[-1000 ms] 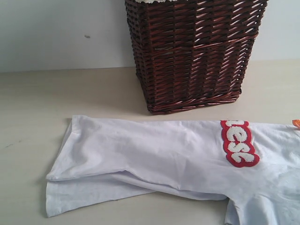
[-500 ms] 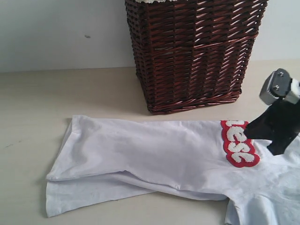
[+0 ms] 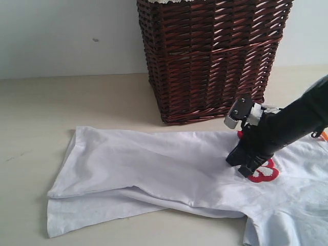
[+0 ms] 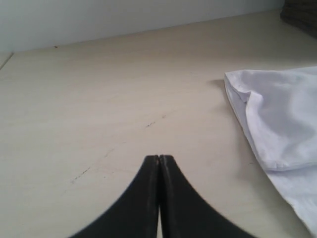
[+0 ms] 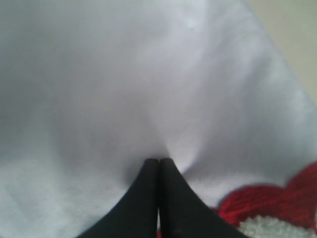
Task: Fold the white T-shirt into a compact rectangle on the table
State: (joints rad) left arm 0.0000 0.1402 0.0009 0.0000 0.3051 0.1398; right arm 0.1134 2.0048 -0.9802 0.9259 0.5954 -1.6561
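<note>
The white T-shirt point(image 3: 154, 164) lies flat on the table point(image 3: 77, 102), its lower part doubled over at the left. Its red-outlined lettering point(image 3: 265, 173) is mostly covered by my right arm. My right gripper point(image 3: 244, 167) is shut, its tips pressed down on the cloth just left of the lettering. In the right wrist view the closed gripper point(image 5: 158, 161) meets the T-shirt point(image 5: 124, 74), and a small crease fans out from the tips beside the lettering point(image 5: 277, 203). My left gripper point(image 4: 159, 157) is shut and empty over bare table point(image 4: 99, 99), left of the T-shirt's edge point(image 4: 282, 119).
A tall dark brown wicker basket point(image 3: 210, 56) stands behind the shirt, close to my right gripper. A pale wall runs along the back of the table. A few faint dark marks point(image 4: 151, 124) dot the table by my left gripper.
My right arm has come in from the right, dropped onto the shirt and shut its jaws. The shirt has slid slightly to the left. The left gripper has not moved.
</note>
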